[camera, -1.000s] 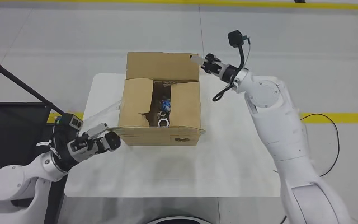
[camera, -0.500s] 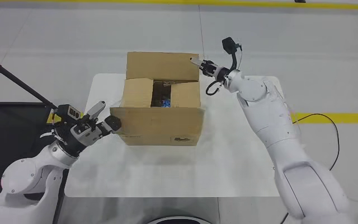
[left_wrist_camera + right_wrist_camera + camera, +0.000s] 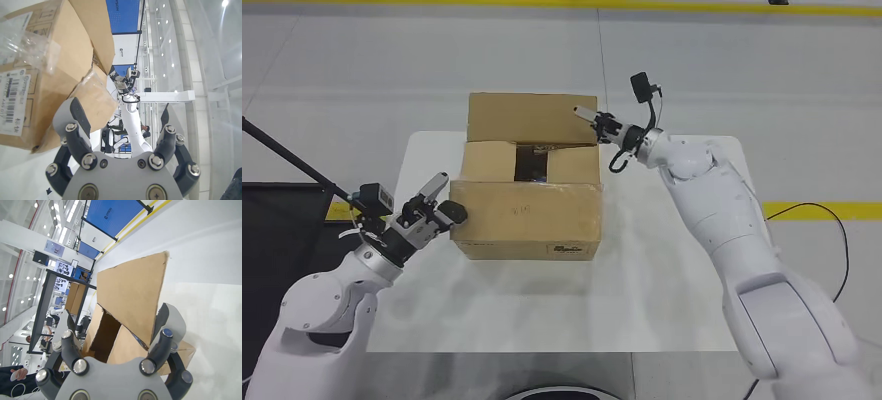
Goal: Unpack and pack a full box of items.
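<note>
Near flap (image 3: 527, 200) now folded down; box (image 3: 532, 243) upright, long axis left-right.

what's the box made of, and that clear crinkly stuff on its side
Box: corrugated cardboard by the look, matte brown, with rough raw edges on its flaps. Clear film on its side: probably thin plastic, glossy, see-through and crinkled; whether tape or a pouch, I cannot tell.
</note>
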